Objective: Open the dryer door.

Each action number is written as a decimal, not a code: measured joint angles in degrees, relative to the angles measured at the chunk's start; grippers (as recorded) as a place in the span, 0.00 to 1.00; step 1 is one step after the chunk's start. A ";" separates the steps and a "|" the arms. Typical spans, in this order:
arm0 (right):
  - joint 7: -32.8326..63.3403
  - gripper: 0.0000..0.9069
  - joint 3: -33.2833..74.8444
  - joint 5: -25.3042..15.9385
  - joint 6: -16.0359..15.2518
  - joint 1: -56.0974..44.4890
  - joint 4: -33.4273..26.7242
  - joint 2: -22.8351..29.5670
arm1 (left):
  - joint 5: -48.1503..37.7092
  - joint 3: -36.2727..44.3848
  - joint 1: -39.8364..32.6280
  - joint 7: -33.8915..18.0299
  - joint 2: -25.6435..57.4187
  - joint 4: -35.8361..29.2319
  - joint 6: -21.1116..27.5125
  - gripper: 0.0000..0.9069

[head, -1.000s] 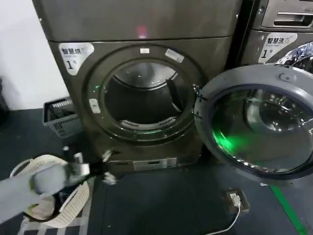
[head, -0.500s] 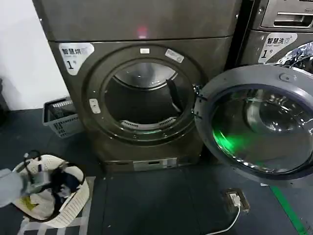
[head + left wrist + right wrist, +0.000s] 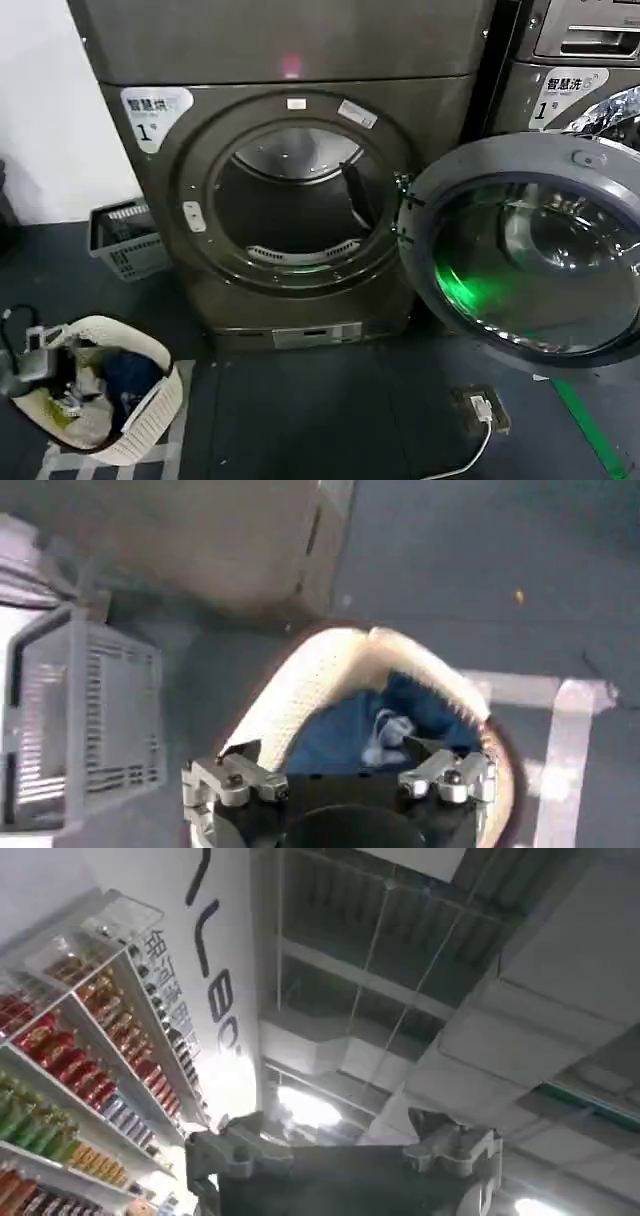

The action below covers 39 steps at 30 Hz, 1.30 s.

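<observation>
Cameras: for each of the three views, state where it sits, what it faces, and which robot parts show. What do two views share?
Head view: on the head, facing forward-down at the dryer with its door open; left gripper at the edge.
Left wrist view: looks down at the laundry basket; left gripper open.
Right wrist view: points up at the ceiling; right gripper open.
Shared: head and left wrist both show the laundry basket.

Ahead of you stands the dryer [image 3: 290, 170], its door [image 3: 525, 250] swung open to the right. A laundry basket [image 3: 110, 400] sits on the floor at front left, a crate [image 3: 125, 240] behind it.

Left gripper [image 3: 340, 780] hangs low with fingers spread; right gripper [image 3: 345, 1146] points upward, fingers apart.
</observation>
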 joint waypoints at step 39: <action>-0.01 1.00 3.67 1.57 -0.25 -2.17 1.02 -0.16 | 2.51 -7.19 7.63 3.88 3.02 1.71 2.02 1.00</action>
